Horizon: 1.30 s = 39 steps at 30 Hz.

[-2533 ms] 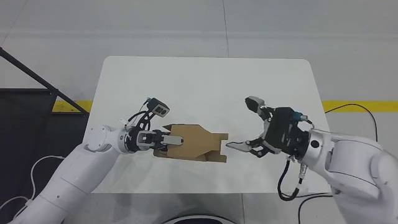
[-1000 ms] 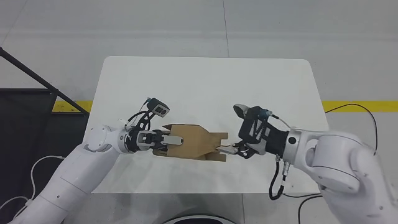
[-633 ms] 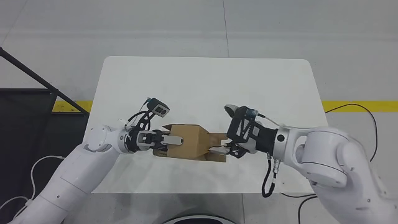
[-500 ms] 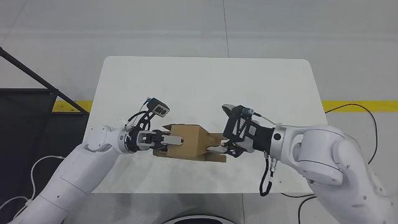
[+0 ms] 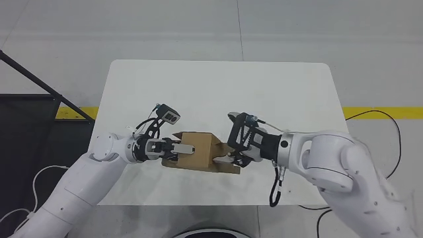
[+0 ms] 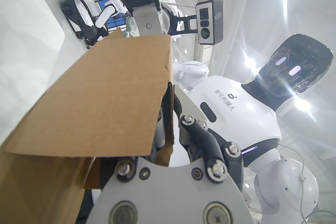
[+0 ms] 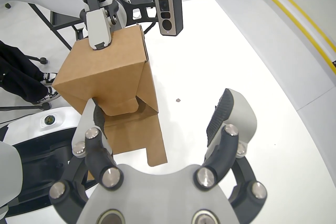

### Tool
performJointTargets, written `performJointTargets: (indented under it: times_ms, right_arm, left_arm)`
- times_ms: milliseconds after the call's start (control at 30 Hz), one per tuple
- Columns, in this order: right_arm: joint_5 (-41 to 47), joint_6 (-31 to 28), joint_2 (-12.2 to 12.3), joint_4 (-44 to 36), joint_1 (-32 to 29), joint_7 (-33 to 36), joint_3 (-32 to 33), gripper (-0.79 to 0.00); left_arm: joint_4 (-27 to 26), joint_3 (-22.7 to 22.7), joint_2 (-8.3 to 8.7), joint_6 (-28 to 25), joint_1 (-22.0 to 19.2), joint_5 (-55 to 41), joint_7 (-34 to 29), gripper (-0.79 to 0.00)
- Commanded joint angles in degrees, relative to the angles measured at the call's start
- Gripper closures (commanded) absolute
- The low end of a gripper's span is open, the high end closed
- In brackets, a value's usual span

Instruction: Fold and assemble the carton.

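Note:
A brown carton (image 5: 196, 149) is held above the white table (image 5: 264, 92), half raised into a box shape, with loose flaps at its right end. My left gripper (image 5: 180, 149) is shut on the carton's left wall (image 6: 105, 104); one white finger (image 7: 97, 30) lies on top of the panel. My right gripper (image 7: 160, 114) is open at the carton's right end (image 7: 126, 93). One of its pads (image 7: 98, 117) touches the folded end flap, while the other pad (image 7: 223, 114) hangs over bare table. From above, the right gripper (image 5: 232, 152) sits against the flaps.
The table's near edge (image 5: 218, 205) runs just below the carton. A small dark speck (image 7: 178, 100) lies on the table beside the flaps. A black stand (image 5: 33, 79) is off the table's left side.
My right gripper has moved left up to the carton and pressed its end flaps inward. The carton now looks shorter and more box-shaped. The left arm has held still.

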Motion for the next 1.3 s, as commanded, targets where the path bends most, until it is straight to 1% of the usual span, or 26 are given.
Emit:
performJointTargets:
  times_ms: [0, 467, 733, 1067, 1267]
  right_arm:
    - [-0.04, 0.04, -0.12, 0.26, 0.36, -0.11, -0.40, -0.785]
    - [-0.39, 0.30, -1.18, 2.12, 3.02, -0.80, -3.68, -0.785]
    - [-0.33, 0.33, -1.53, 2.92, 3.64, -0.99, -4.24, -0.785]
    - [-0.38, 0.16, -1.27, 2.45, 2.11, -0.98, -2.39, -0.785]
    - [-0.68, 0.34, -0.74, 1.31, -0.11, -1.26, 0.41, -0.785]
  left_arm:
    - [0.00, 0.00, 0.00, 0.00, 0.00, 0.00, 0.00, 0.000]
    - [0.00, 0.00, 0.00, 0.00, 0.00, 0.00, 0.00, 0.000]
    - [0.00, 0.00, 0.00, 0.00, 0.00, 0.00, 0.00, 0.000]
    - [0.00, 0.00, 0.00, 0.00, 0.00, 0.00, 0.00, 0.000]
    - [0.00, 0.00, 0.00, 0.00, 0.00, 0.00, 0.00, 0.000]
